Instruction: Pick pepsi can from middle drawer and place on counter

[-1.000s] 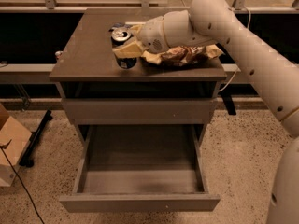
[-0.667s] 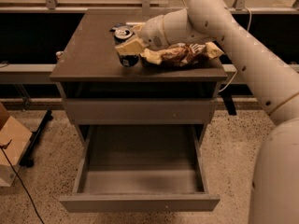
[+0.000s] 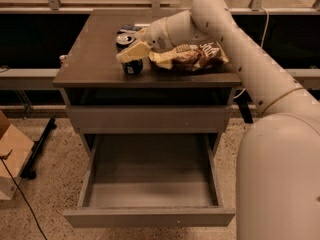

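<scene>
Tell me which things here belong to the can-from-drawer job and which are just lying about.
Job: small dark navy pepsi can, with the pale two-finger gripper at it; open grey-brown middle drawer; flat grey-brown counter.
Lying about: crumpled brown chip bag; flat dark wrapped bar; cardboard box on the floor.

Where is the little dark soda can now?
In the camera view, the small dark navy soda can stands on the grey-brown counter, left of the brown chip bag, with the robot's hand at it.
</scene>
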`<state>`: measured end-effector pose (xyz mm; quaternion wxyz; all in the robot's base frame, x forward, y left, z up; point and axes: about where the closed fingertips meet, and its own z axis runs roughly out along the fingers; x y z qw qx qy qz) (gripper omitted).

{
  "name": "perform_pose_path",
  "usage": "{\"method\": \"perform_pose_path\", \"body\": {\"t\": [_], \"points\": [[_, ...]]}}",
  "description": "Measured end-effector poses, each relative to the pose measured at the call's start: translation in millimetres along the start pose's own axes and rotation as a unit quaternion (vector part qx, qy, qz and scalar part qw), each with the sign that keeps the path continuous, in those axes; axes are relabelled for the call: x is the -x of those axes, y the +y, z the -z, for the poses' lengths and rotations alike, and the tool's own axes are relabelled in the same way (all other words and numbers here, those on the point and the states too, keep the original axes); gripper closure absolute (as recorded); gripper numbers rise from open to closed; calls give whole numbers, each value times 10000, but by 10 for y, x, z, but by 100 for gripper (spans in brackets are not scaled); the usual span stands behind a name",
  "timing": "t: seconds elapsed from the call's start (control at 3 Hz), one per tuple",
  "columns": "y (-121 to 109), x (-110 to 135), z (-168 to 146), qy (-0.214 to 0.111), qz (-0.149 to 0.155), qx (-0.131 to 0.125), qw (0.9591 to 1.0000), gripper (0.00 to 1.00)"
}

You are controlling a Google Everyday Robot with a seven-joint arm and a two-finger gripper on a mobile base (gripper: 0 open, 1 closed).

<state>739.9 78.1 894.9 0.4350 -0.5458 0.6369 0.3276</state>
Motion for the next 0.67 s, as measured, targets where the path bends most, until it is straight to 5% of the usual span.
{"method": "perform_pose_path", "body": {"t": [0.33,0.67], "points": [[3,12,-14,-9,11,8,10000,0],[3,12,-14,-9,11,8,10000,0]]}}
